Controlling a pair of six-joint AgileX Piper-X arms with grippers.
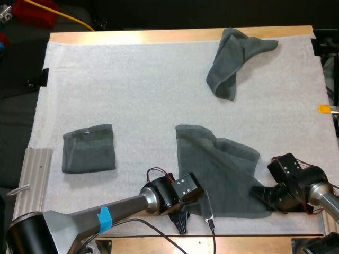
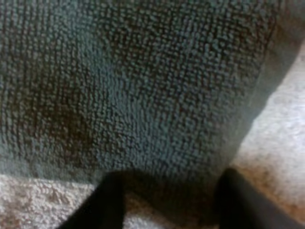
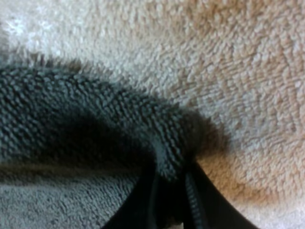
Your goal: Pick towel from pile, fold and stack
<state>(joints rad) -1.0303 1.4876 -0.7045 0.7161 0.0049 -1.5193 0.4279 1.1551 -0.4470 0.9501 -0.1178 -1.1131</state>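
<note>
High view puts both arms at the bottom of the frame, by the near edge of the worktop [image 1: 249,244]. The left pincer [image 1: 181,219] sits at bottom centre, at the near left corner of the spread towel [image 1: 222,169]. The right pincer [image 1: 260,197] is at lower right, on that towel's near right corner.

Left wrist view has its two black fingers [image 2: 107,205] standing well apart. The towel's hem reaches into the gap between them but is not pinched, so that pincer is wide and holds nothing. Right wrist view has its fingers [image 3: 138,205] set narrow with a bunched fold of the towel's edge pressed between them, so that pincer holds the towel.

The spread towel lies on the white mat [image 1: 137,95] at centre right of the frame, just beyond both pincers. Its near edge runs left to right from one pincer to the other, and the cloth stretches away from them, reaching farther on its left side.

I judge the fold will carry the near edge away from the arms, and the left pincer must first close on its corner. Farther off, a folded towel [image 1: 89,149] lies at centre left, well apart, and a crumpled towel [image 1: 233,61] sits at upper right.
</note>
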